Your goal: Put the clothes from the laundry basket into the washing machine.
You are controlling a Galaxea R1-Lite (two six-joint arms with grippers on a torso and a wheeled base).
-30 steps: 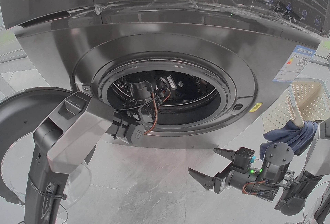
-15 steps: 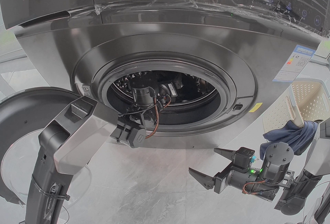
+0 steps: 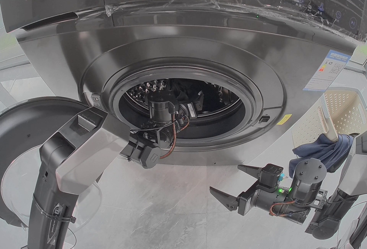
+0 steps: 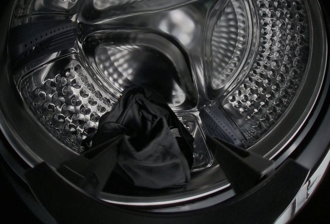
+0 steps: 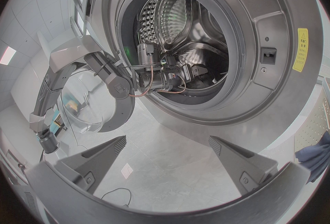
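Showing the left gripper (image 4: 168,169) inside the drum (image 4: 275,45) of the washing machine (image 3: 191,43), with its fingers (image 4: 103,161) spread apart and grasping nothing. A dark garment (image 4: 151,145) lies crumpled on the drum's lower wall. In the left wrist view it sits between the two fingers and just beyond them, nearer one finger, which overlaps its edge; whether they touch cannot be told.

The right gripper (image 3: 225,179) hangs over the floor (image 3: 160,200) in front of the machine, below the opening, its fingers likewise released and empty. A blue garment (image 3: 325,150) hangs over the rim of the laundry basket (image 3: 344,108), to the right of the machine and just behind the right arm. The door (image 3: 23,123) stands swung open at the left.

Compared with a second ago, the left wrist has shifted slightly rightward and lower within the opening; the right arm and the blue garment are unchanged.

In the head view only one of the left gripper's fingers can be made out. The basket is cut off by the frame edge and the right arm. The dark garment's type cannot be made out.
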